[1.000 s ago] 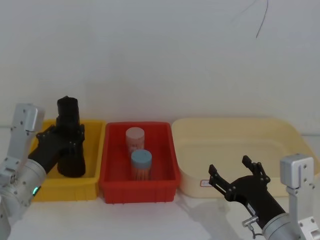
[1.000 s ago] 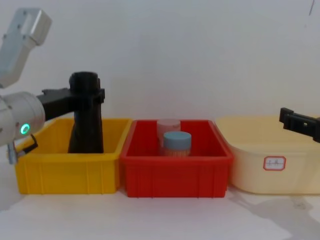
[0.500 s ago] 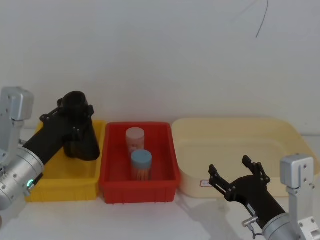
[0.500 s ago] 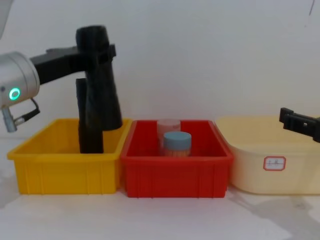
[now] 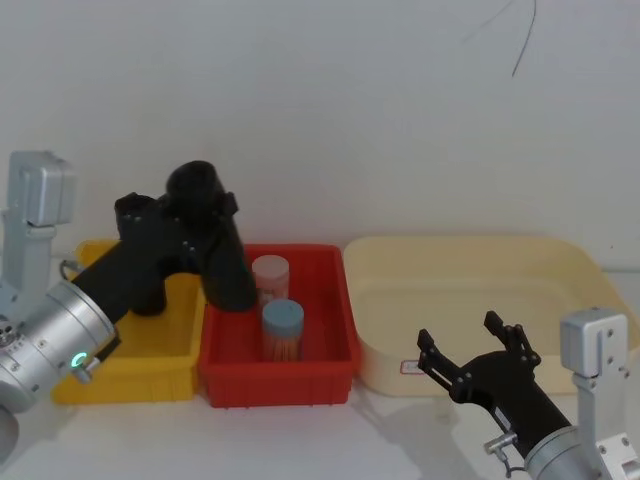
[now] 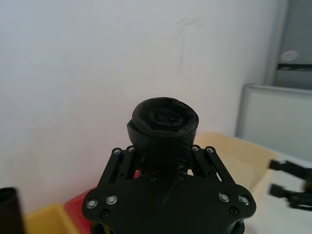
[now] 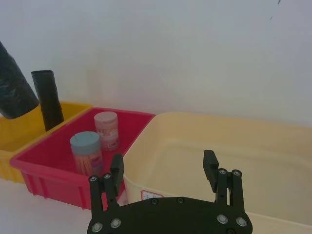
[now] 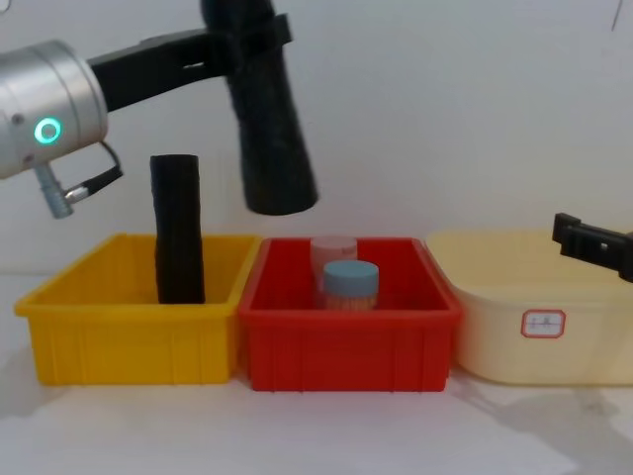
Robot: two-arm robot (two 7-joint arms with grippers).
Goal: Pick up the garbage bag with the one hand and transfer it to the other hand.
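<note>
Chest view: well to the left of the red bin (image 8: 346,346) and high above it, a silver wrist with a green ring light (image 8: 46,130) reaches in toward the middle. Its left gripper (image 8: 247,35) is clamped around the upper end of the garbage bag (image 8: 272,148), a matte black roll. The roll hangs in the air, tilted, with its top leaning away from the red bin and its lower end over that bin's left rim, clear of it. In the left wrist view the rolled end of the bag (image 6: 163,117) sits between the fingers (image 6: 119,163), which press against it on both sides.

Touching the red bin's left wall is a yellow bin (image 8: 129,346). A second black roll (image 8: 178,242) stands upright in it, rising above its rim and apart from the lifted bag.

Inside the red bin stand two jars. One has a pink lid (image 8: 333,249) and stands toward the back wall. One has a blue lid (image 8: 351,282) and stands just in front of it.

Just to the right of the red bin is a cream bin (image 8: 495,336) with a small white label (image 8: 543,323) on its front wall.

Farther right of the red bin and nearer the robot, the head view shows the right gripper (image 5: 468,345) held low in front of the cream bin. Its fingers are spread wide and hold nothing.
</note>
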